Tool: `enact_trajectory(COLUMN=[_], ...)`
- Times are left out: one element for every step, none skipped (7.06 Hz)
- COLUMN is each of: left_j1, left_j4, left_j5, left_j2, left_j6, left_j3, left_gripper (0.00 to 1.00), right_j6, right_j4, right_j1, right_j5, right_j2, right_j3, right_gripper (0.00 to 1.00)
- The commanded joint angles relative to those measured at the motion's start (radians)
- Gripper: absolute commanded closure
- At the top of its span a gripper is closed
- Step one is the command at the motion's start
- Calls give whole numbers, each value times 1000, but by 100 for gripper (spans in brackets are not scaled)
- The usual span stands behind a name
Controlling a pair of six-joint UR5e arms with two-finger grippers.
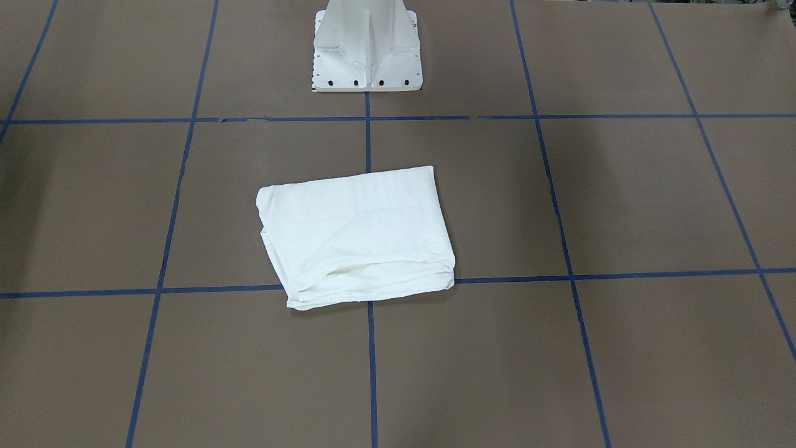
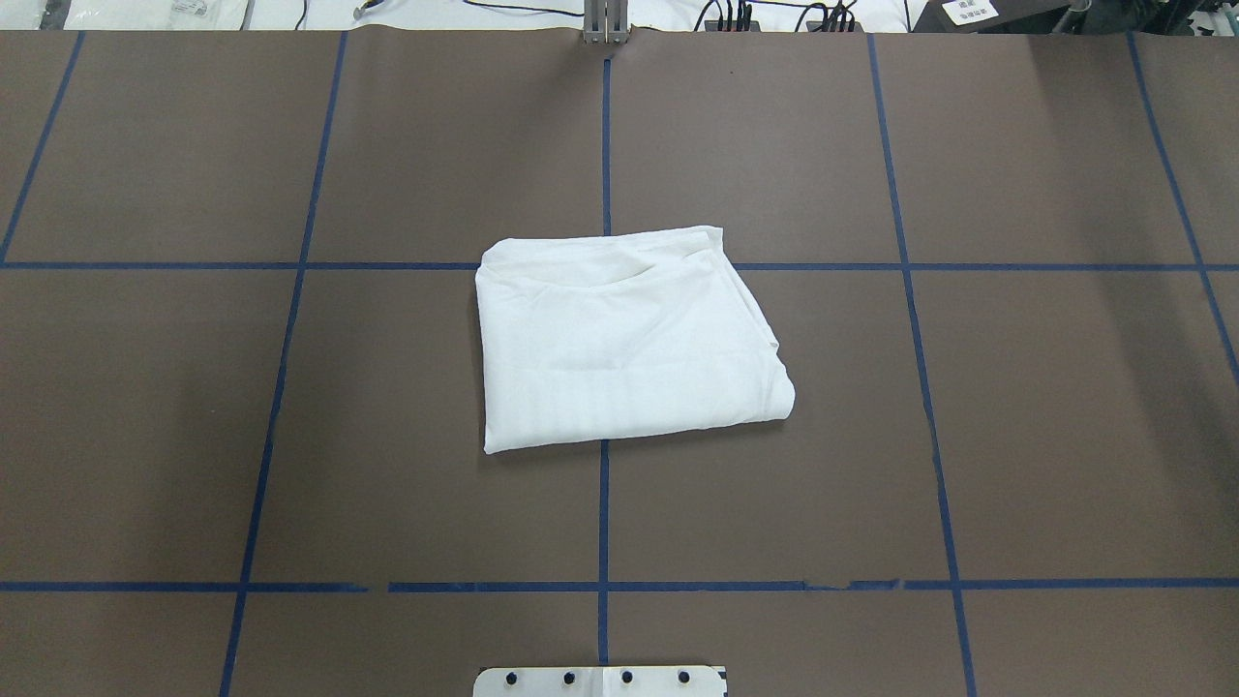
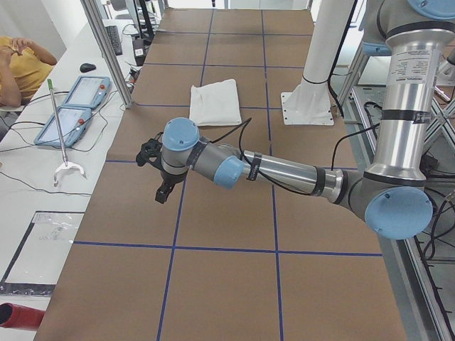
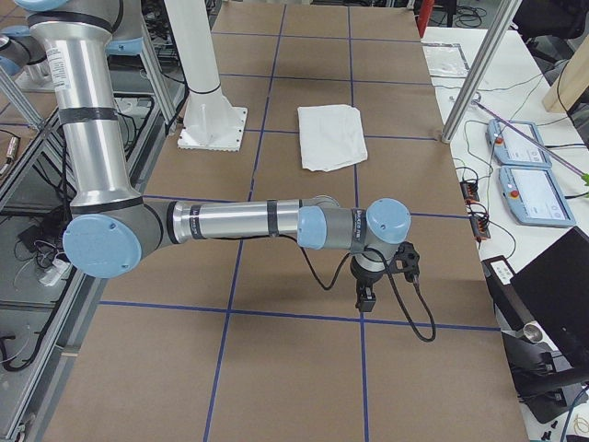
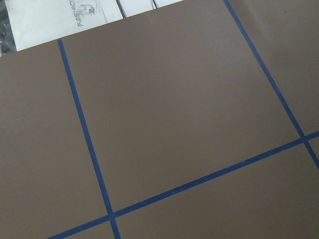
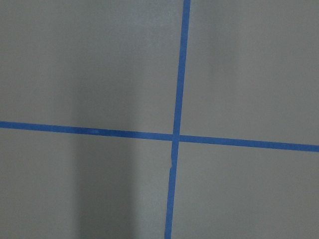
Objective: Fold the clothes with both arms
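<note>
T-shirt (image 2: pixel 624 339) lies folded into a packet mid the table (image 2: pixel 194 436). My left gripper (image 3: pixel 163 190) & right gripper (image 4: pixel 365 296) hang well apart from it. Side views only, so can't tell if jaws are apart or together. Folding prob. done; next, at most one more half-fold w/ both.

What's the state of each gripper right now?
Left gripper: cannot tell; seen only from the side, away from the T-shirt.
Right gripper: cannot tell; likewise away from the T-shirt.

Only "FASHIO" reads, on a white packet (image 5: pixel 47 17).
</note>
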State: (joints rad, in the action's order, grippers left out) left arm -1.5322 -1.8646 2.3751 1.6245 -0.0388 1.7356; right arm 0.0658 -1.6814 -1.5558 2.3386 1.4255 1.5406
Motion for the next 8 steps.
enact_trajectory(left_j1=[1, 1, -2, 4, 7, 7, 7, 7], left_j4=[2, 1, 2, 1, -1, -2, -2, -4], left_j5=[-51, -50, -45, -44, -47, -40, -40, -39], left_j2=[-17, -32, -38, -87, -97, -100, -100, -100], left_j6=[-1, -1, -1, -3, -3, -3, -3, -1], left_j3=[16, 30, 36, 62, 52, 51, 45, 42], left_gripper=[1, 1, 1, 1, 1, 0, 0, 0], right_j6=[-1, -7, -9, -9, -9, -4, -4, -4], right_j4=[-6, -6, -4, 5, 3, 0, -3, -3], right_j1=[-1, 8, 10, 11, 11, 10, 10, 10], right_j5=[-2, -10, -13, -9, -4, -1, -1, 1], right_j2=[7, 28, 50, 59, 58, 61, 67, 72], right_j3=[29, 33, 38, 35, 38, 39, 44, 52], right_gripper=[0, 0, 0, 0, 0, 0, 0, 0])
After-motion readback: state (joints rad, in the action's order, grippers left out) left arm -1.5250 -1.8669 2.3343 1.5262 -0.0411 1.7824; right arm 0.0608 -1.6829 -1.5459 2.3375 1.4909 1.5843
